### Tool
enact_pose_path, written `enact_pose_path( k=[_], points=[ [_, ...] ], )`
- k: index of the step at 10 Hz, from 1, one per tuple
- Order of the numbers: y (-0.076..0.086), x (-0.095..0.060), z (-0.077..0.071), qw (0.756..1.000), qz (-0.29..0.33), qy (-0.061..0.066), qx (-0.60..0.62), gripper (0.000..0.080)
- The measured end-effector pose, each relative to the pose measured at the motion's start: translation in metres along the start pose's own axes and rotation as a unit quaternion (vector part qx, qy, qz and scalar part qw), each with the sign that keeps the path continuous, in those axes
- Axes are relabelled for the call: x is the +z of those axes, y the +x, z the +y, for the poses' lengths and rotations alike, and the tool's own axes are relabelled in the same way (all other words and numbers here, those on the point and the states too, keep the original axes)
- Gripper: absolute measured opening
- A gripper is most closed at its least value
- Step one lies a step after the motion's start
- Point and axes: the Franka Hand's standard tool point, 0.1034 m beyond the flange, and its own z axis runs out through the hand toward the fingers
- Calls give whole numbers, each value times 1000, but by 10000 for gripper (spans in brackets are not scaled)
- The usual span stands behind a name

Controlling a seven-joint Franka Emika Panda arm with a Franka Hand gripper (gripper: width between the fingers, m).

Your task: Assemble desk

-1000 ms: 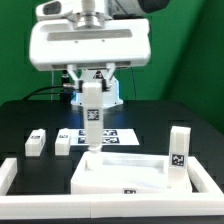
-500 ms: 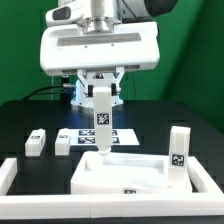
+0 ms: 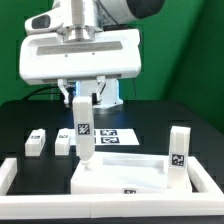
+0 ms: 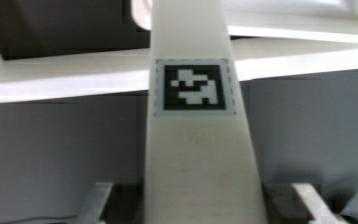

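The exterior view sits low, just off the bench's (image 3: 20, 115) near edge, and faces level across it toward the far edge from a middling distance. The wrist view looks steeply down along the leg (image 4: 194, 100) from very close. Both views share that tagged leg and the tabletop (image 3: 100, 182) under it.

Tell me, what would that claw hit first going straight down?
Probably the tabletop: the leg in the gripper is right over its corner on the exterior view's left, though depth is unclear.
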Motion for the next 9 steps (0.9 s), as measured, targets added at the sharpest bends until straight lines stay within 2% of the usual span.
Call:
enact_pose_path(
  k=[2, 9],
  points=[
    [2, 5, 3, 1000, 13, -14, -9, 290],
    [-7, 17, 0, 1000, 13, -19, 5, 290]
  ],
)
